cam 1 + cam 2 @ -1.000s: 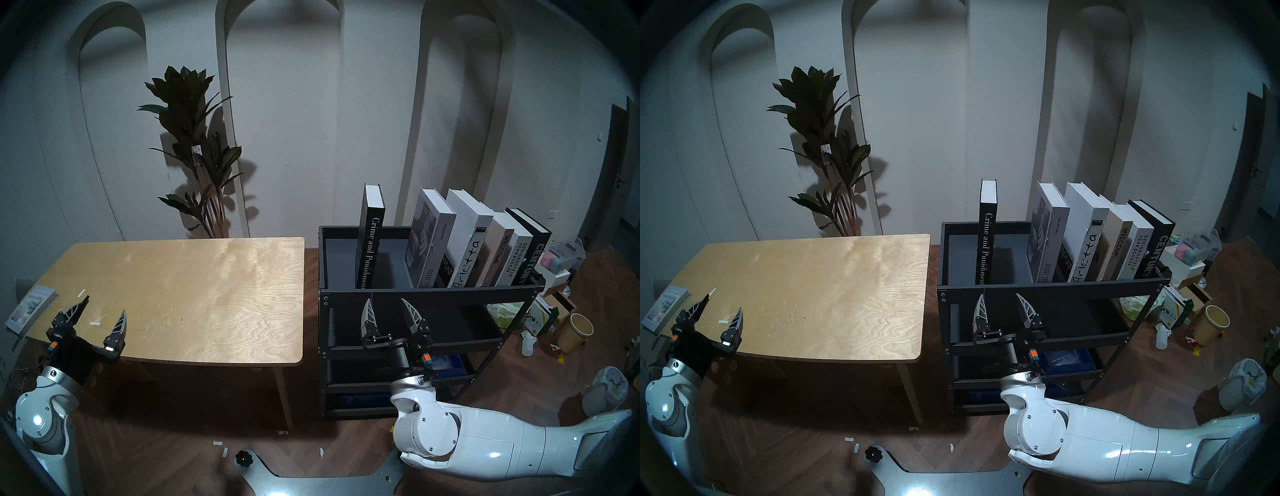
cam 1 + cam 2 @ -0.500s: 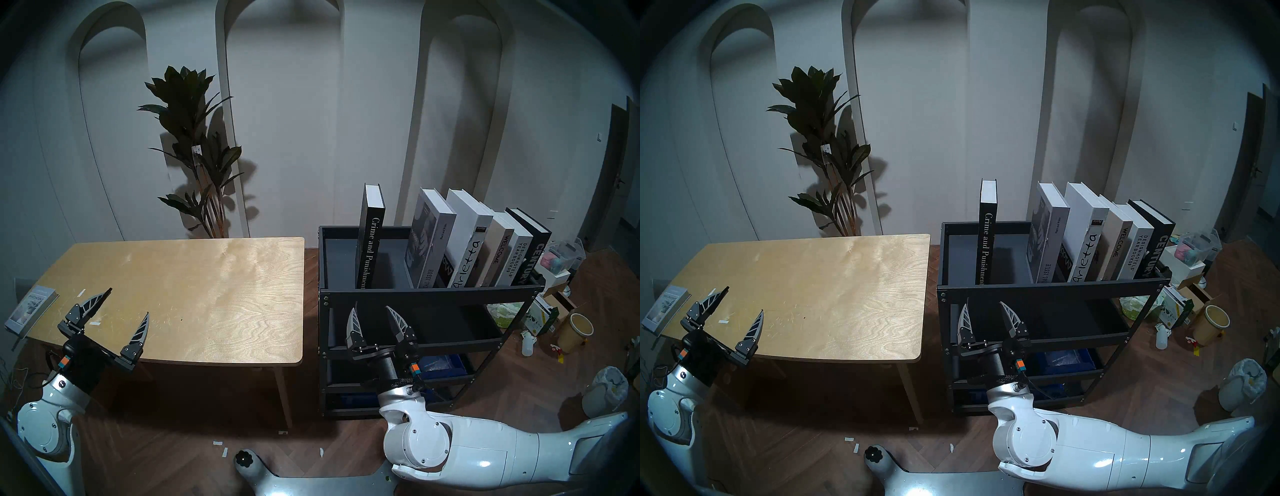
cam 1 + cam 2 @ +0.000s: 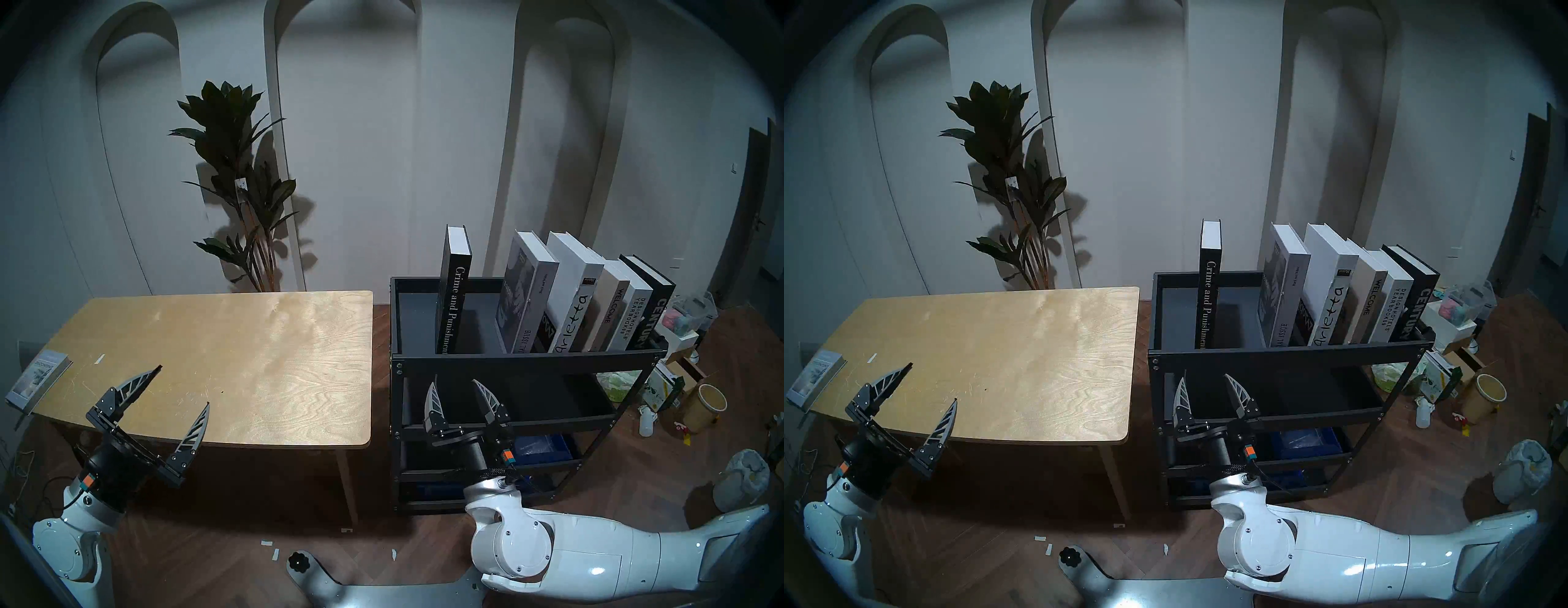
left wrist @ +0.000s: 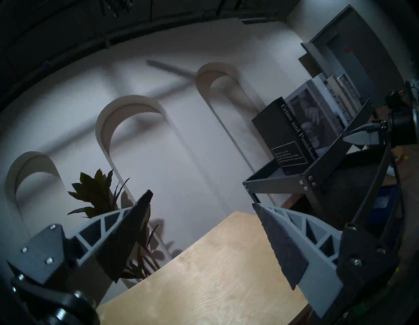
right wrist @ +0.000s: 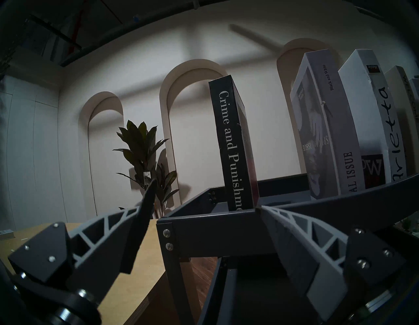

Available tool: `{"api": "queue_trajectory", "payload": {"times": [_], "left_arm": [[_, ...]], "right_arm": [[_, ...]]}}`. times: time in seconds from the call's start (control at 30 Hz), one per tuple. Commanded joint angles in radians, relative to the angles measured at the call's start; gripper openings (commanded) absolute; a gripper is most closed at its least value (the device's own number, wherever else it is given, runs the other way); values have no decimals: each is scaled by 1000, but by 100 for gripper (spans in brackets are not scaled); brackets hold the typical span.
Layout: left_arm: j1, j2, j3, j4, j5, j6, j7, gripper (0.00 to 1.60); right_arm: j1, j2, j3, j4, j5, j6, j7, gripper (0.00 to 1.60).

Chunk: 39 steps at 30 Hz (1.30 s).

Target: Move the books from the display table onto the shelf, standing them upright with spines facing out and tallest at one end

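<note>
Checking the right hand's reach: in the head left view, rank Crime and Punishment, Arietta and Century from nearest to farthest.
From the right hand:
1. Crime and Punishment, just above, standing alone.
2. Arietta, mid-row, further right.
3. Century, at the row's right end.

Crime and Punishment spine (image 3: 452,312) foot hidden behind shelf rim (image 3: 526,361), Special Issue spine (image 3: 528,314) likewise

Six hardcovers (image 3: 551,293) on rack (image 3: 526,361); one thin book (image 3: 38,380) on table (image 3: 220,356); one plant (image 3: 242,182).
</note>
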Motion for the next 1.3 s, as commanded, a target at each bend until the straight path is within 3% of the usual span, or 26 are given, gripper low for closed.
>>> {"api": "queue_trajectory", "payload": {"times": [0.0, 0.23, 0.27, 0.33, 0.43, 0.57, 0.77, 1.03, 1.27], "left_arm": [[26, 4, 5, 39, -114, -126, -82, 160], [14, 36, 16, 108, -236, -254, -185, 160], [10, 39, 15, 111, -251, -241, -199, 160], [4, 52, 22, 133, -291, -292, -229, 160], [-8, 69, 27, 154, -347, -314, -275, 160], [-21, 95, 39, 177, -416, -314, -316, 160], [-35, 127, 57, 192, -460, -314, -306, 160], [-42, 158, 82, 195, -478, -314, -286, 160], [-42, 173, 97, 197, -489, -314, -288, 160]], "right_arm": [[1, 1, 6, -18, -13, 6, -13, 160], [-7, 12, 7, -35, -15, 4, -39, 160], [-10, 20, 9, -40, -13, 2, -45, 160], [-14, 35, 12, -50, -12, -2, -56, 160], [-19, 52, 13, -61, -16, -5, -66, 160], [-26, 72, 11, -80, -22, -1, -77, 160], [-47, 125, 16, -102, -25, -9, -103, 160], [-55, 203, 39, -139, -27, -25, -131, 160], [-59, 210, 32, -142, -12, -38, -127, 160]]}}
